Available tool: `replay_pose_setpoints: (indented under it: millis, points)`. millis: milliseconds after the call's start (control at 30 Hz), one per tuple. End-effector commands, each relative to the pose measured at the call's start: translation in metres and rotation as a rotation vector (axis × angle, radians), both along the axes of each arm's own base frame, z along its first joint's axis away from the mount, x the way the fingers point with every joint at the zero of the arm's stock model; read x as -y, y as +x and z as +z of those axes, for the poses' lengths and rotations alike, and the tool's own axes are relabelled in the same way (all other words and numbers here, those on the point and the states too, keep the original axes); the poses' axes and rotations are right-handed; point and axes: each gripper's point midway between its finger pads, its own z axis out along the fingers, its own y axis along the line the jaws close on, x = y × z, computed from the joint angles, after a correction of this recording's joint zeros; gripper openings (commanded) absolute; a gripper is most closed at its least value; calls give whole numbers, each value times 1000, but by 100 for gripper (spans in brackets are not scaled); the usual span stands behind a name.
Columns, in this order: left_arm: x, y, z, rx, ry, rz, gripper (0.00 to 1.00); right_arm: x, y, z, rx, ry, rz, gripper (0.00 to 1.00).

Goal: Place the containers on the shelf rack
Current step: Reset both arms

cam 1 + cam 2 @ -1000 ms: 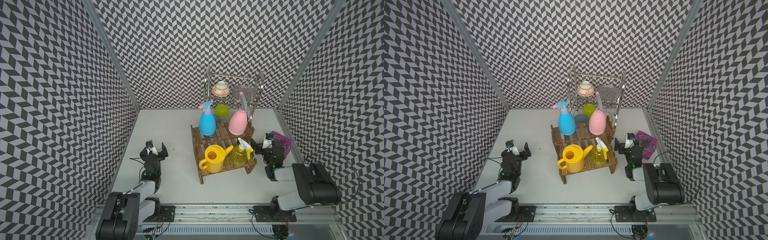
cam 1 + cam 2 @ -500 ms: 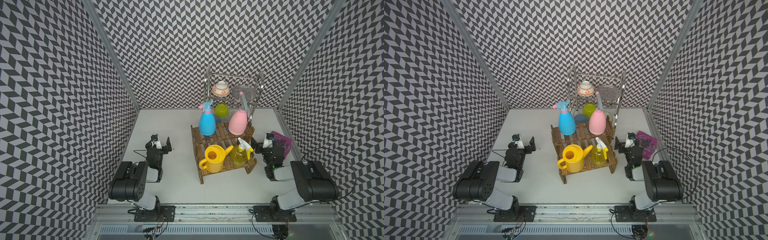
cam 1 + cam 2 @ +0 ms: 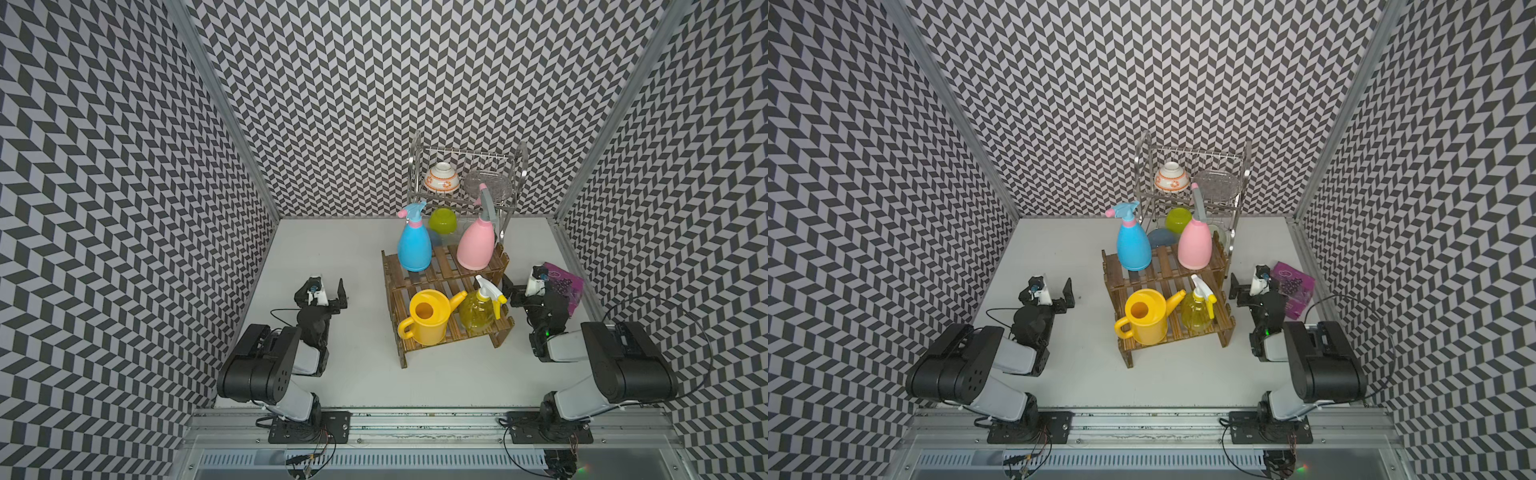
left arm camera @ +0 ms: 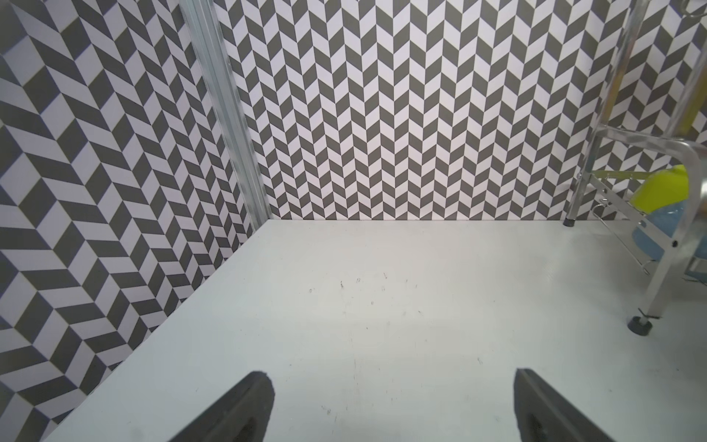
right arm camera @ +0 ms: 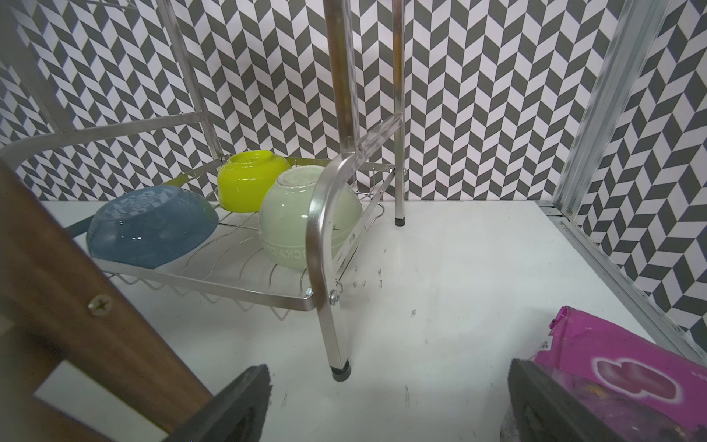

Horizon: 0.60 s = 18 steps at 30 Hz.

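Both grippers stand with jaws spread as wide as they go and nothing between them. The left gripper sits low over the bare table, well apart from the shelf rack on its left side. The right gripper sits just beside the rack's right end.

All four containers are upright on the rack. On its upper, rear step stand the blue spray bottle and the pink spray bottle, apart from each other. On its lower, front step stand the yellow watering can and the translucent yellow spray bottle, with the can's spout pointing at the bottle and close to it. Two to a step lets each base rest flat across several slats. By my reading the placing is done, and the arms sit folded low and clear so that nothing gets nudged.

Behind the rack rises the steel wire dish rack, which holds an orange-patterned bowl above and a green bowl below. Neither bowl is part of the job. Beyond the rack's right end lies the purple packet, so the right gripper is between rack and packet.

In the right wrist view one finger is near the rack's brown side board and the other is close against the packet. I cannot tell whether either touches. The left wrist view shows only bare table between the fingers.
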Motion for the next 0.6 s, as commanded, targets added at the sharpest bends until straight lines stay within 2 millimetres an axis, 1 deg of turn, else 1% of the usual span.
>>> replay_pose_setpoints:
  millis: [0, 233, 567]
  points:
    - [-5, -14, 31, 139, 26, 49, 100, -2, 4, 22, 74, -4, -2, 100]
    - [-7, -39, 42, 225, 35, 109, 100, -1, 4, 22, 73, -4, -3, 100]
    - [-7, -39, 43, 228, 37, 110, 100, -1, 4, 22, 74, -3, -3, 100]
